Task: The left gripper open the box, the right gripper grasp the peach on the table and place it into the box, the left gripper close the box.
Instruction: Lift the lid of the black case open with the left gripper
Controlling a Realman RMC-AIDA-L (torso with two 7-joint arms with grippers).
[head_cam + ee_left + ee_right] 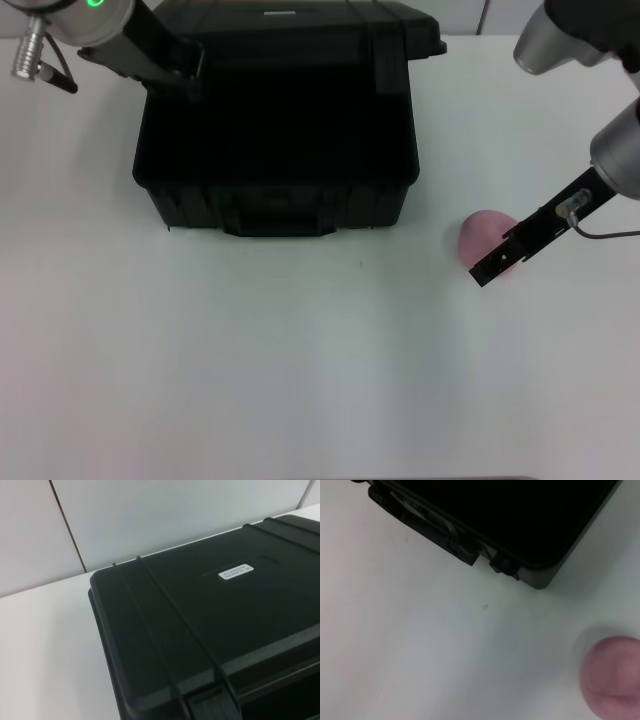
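One relation decides the coming move: the peach (486,236) lies on the white desk (300,380) directly at the tip of the right tool (497,262), which crosses over the fruit's near-right side in the head view. Whether its fingers are spread, closed or already pressing the peach I cannot tell; only a single dark bar shows, slanting from upper right down toward lower left. The right wrist view shows the peach (615,677) close beneath that arm, with a corner of the box (540,575) farther off.

From the peach, the box (275,150) lies to the robot's left and a little farther back, separated by a bare stretch of desk. It stands open: the dark interior faces up and the lid (290,25) is only partly raised, its small white label (235,571) plain in the left wrist view. The left tool (165,55) sits at the box's far-left corner, by the lid; its fingers are not readable either.

The right arm is much the nearer to the fruit. I judge that, once the peach is secured, the carry must rise over the box's right wall before lowering inside.
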